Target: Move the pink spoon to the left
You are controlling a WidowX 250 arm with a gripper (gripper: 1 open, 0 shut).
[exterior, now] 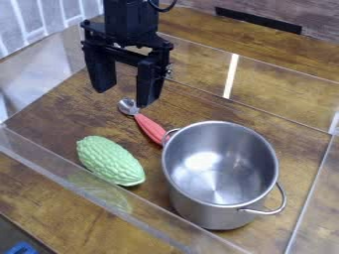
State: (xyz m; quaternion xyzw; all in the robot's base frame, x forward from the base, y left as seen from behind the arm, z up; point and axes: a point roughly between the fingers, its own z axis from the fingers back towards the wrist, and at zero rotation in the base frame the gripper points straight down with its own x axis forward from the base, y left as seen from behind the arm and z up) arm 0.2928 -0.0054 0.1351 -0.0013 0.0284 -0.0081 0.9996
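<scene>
The pink spoon (146,120) lies on the wooden table, its silver bowl toward the back left and its pinkish-red handle running toward the pot's rim. My black gripper (126,87) hangs pointing down just above and behind the spoon's bowl. Its two fingers (150,85) stand wide apart, open, with nothing between them. The spoon's handle end nearly touches the pot.
A large steel pot (223,175) with side handles stands at the front right. A bumpy green vegetable (109,161) lies at the front left. Clear plastic walls (54,149) border the wooden table on the left and front.
</scene>
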